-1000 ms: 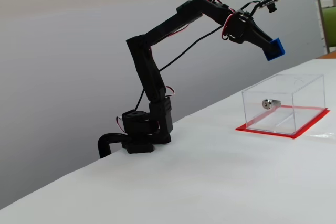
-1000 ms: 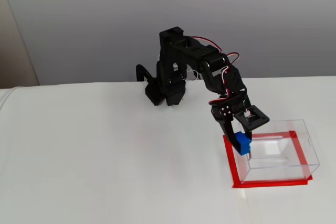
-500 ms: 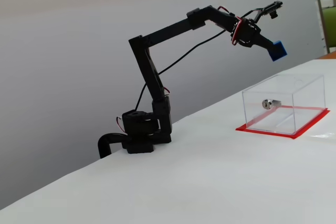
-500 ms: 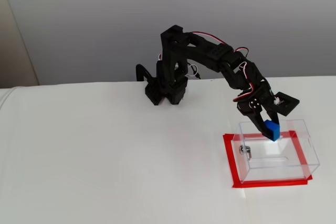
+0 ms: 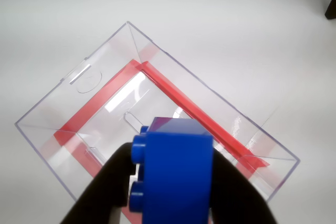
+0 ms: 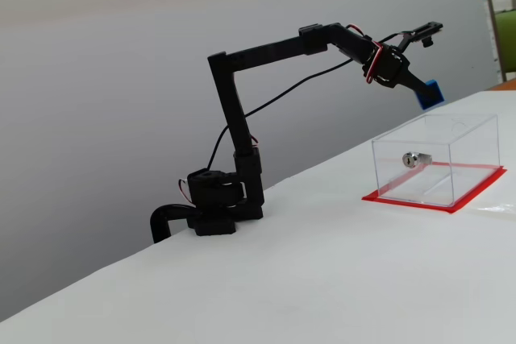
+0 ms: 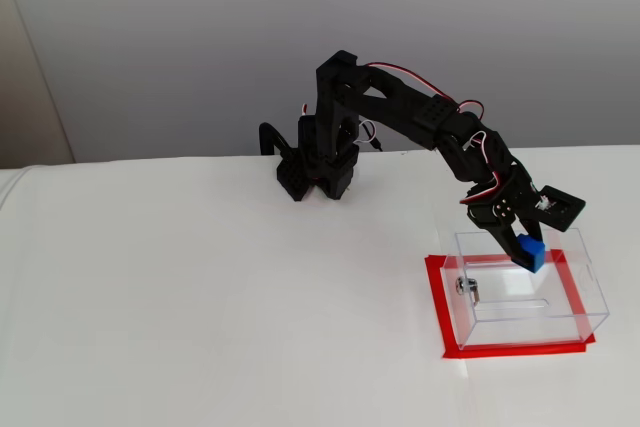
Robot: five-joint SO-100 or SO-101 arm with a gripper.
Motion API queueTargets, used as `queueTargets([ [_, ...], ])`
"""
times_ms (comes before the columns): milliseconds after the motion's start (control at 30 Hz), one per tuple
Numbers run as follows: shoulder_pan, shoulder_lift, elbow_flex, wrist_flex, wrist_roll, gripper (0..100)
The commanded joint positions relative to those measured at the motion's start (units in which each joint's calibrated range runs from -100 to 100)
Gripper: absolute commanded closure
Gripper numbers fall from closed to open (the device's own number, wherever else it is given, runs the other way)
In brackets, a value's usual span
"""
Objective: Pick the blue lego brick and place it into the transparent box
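Pinching the blue lego brick (image 5: 176,174) between its two black fingers, the pincer (image 5: 173,182) hangs in the air above the transparent box (image 5: 100,85), and the wrist view looks down past the brick into the open top. From there the box sits turned like a diamond, its clear rim running all round the brick's outline except at the bottom, where the frame cuts it off; red tape lines the base along the walls.

In a fixed view from the side, the brick (image 6: 430,93) is clear of the box (image 6: 476,122), above its far upper edge, with open air between them. In a fixed view from higher up, the brick (image 7: 530,252) shows over the back part of the box (image 7: 520,332), close to the rear wall, with most of the opening free in front of it. A small silver cylinder (image 7: 468,287) lies inside near the left wall in that view, apart from the brick.

Around the box the white bench (image 7: 200,297) is bare, and the arm's base (image 7: 315,172) stands well apart from the box
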Motion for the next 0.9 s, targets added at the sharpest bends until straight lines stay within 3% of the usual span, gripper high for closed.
queueTargets([
  [0,0.0,-0.5,-1.2,-1.1,-0.2,98],
  [200,0.0,-0.7,-1.1,-1.1,-0.2,97],
  [433,0.0,-0.7,-1.1,-1.1,0.2,77],
  [867,-0.1,-0.4,-1.1,-1.1,-0.1,77],
])
